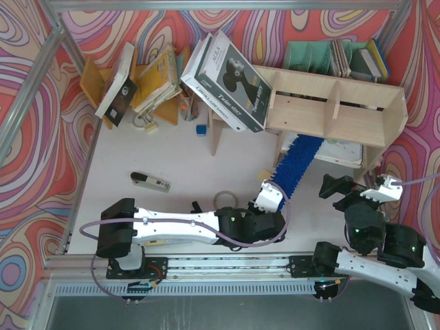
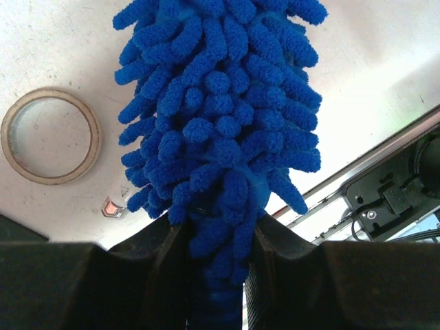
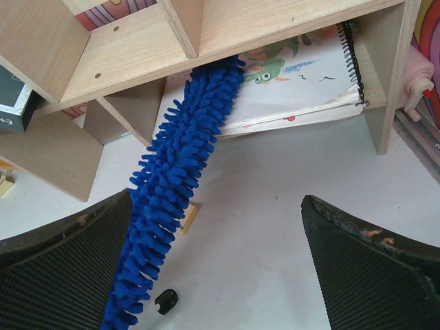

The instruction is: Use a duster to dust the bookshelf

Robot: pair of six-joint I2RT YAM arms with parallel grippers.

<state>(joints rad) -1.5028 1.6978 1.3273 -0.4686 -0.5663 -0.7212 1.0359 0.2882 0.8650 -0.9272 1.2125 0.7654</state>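
Observation:
The duster (image 1: 297, 161) is a long fluffy blue brush. It slants up and to the right from my left gripper (image 1: 269, 196) to the bookshelf (image 1: 337, 103), a low plywood unit at the back right. In the left wrist view my left gripper (image 2: 214, 234) is shut on the duster (image 2: 220, 117) at its base. In the right wrist view the duster (image 3: 175, 179) has its tip in the lower tier of the bookshelf (image 3: 137, 55), beside a spiral notebook (image 3: 302, 82). My right gripper (image 3: 216, 227) stands wide open and holds nothing; in the top view this right gripper (image 1: 338, 191) is just right of the duster.
A large black-and-white box (image 1: 227, 79) leans on the bookshelf's left end. A teal organizer (image 1: 330, 58) stands behind the shelf and an orange book rack (image 1: 137, 82) with books at the back left. A tape ring (image 1: 223, 199) and a marker (image 1: 150, 181) lie on the table.

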